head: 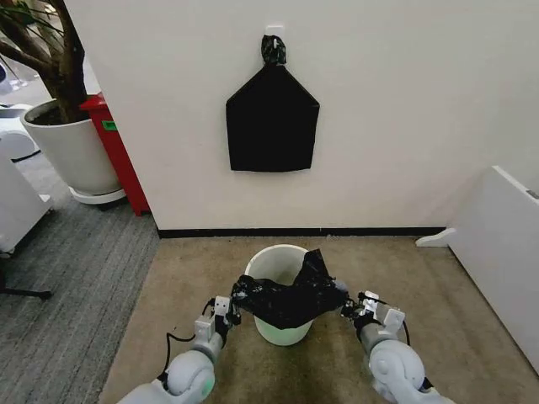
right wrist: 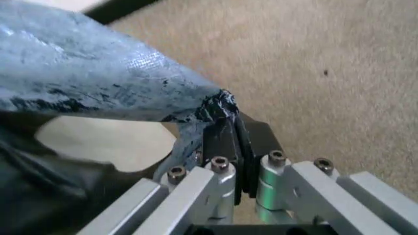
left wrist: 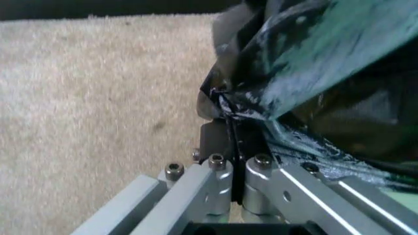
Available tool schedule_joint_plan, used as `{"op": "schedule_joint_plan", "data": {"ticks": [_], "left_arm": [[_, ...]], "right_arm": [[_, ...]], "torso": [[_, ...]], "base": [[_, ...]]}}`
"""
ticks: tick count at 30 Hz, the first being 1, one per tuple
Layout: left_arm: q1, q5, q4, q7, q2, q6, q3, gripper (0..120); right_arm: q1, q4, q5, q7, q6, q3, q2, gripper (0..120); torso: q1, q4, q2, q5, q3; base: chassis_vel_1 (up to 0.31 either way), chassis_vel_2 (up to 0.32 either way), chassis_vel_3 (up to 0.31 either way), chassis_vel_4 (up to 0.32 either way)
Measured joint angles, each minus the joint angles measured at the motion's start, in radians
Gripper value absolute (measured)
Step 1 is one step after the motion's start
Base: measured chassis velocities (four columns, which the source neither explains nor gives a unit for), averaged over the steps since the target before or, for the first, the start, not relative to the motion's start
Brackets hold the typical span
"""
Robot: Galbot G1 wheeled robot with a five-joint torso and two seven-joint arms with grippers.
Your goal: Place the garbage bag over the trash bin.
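The garbage bag [head: 293, 301] hangs stretched over the near rim of the trash bin [head: 275, 266] on the carpet, its edges pinched tight in my left gripper [head: 237, 296] and my right gripper [head: 345, 305].

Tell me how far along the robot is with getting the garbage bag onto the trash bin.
Done: both grippers are pinching the garbage bag, left gripper and right gripper on opposite edges. In hand: the bag is stretched between them across the near side of the trash bin. Left: the bin's far rim and interior are uncovered, so the bag's mouth isn't around the rim yet.
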State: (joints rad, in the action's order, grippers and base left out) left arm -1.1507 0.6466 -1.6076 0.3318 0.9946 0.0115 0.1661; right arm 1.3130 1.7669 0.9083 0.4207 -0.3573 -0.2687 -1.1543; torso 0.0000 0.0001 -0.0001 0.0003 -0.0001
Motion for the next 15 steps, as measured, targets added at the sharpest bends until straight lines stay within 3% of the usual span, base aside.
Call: {"op": "schedule_joint_plan", "data": {"ticks": [8, 15], "left_arm": [[0.024, 0.010, 0.052, -0.007, 0.040, -0.025, 0.028, 0], [0.028, -0.004, 0.076, -0.008, 0.075, -0.029, 0.043, 0]], "right_arm": [[-0.032, -0.042, -0.004, -0.034, -0.115, 0.002, -0.017, 0], [-0.036, -0.058, -0.024, -0.033, -0.107, 0.003, -0.018, 0]], "torso": [[0.000, -0.0001, 0.000, 0.0000, 0.000], [0.000, -0.0001, 0.000, -0.0002, 0.000]], "base": [[0.000, 0.000, 0.000, 0.000], [0.000, 0.000, 0.000, 0.000]]}}
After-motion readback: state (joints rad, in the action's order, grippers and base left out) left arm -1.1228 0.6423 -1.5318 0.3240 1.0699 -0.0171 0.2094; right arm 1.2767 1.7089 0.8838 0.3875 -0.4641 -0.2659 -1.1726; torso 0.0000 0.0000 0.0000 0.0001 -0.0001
